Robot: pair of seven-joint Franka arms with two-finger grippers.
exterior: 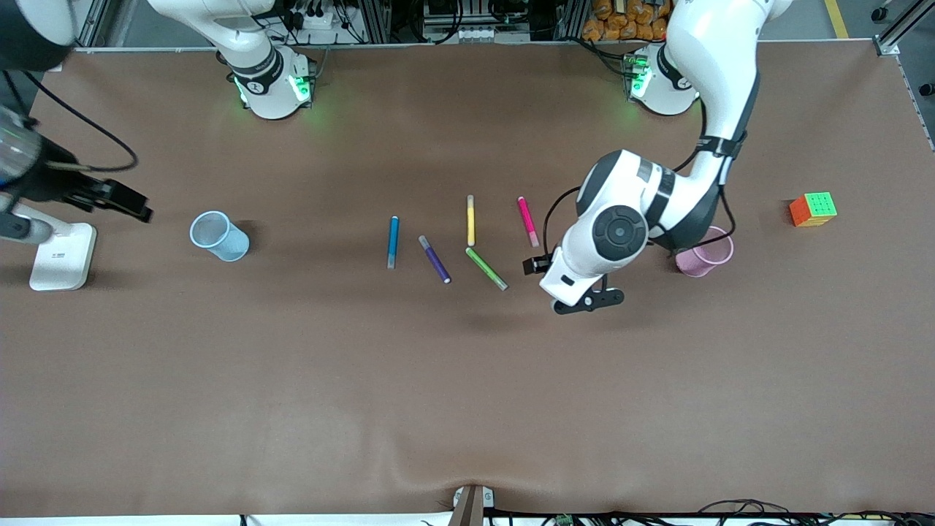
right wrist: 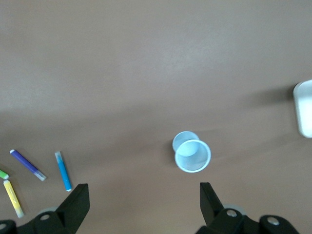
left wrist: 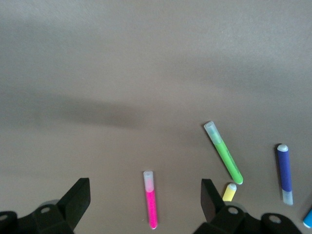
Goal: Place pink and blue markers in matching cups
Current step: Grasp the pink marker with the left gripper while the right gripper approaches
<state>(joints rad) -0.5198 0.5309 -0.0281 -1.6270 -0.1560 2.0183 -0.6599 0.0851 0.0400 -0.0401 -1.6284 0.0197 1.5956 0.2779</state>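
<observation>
The pink marker (exterior: 527,220) lies flat with its pale end toward the front camera. In the left wrist view the pink marker (left wrist: 150,200) shows between the fingertips of my left gripper (left wrist: 144,184). My left gripper (exterior: 566,283) hangs open over the table just off that pale end, holding nothing. The pink cup (exterior: 705,252) stands upright, partly hidden by the left arm. The blue marker (exterior: 393,242) (right wrist: 63,171) lies toward the right arm's end of the row. The blue cup (exterior: 219,235) (right wrist: 191,153) stands alone. My right gripper (exterior: 117,197) (right wrist: 144,187) is open and empty, high over the table near the blue cup.
Between the two task markers lie a purple pen (exterior: 434,258), a yellow pen (exterior: 470,220) and a green pen (exterior: 486,268). A colour cube (exterior: 813,209) sits at the left arm's end of the table. A white stand (exterior: 62,256) rests at the right arm's end.
</observation>
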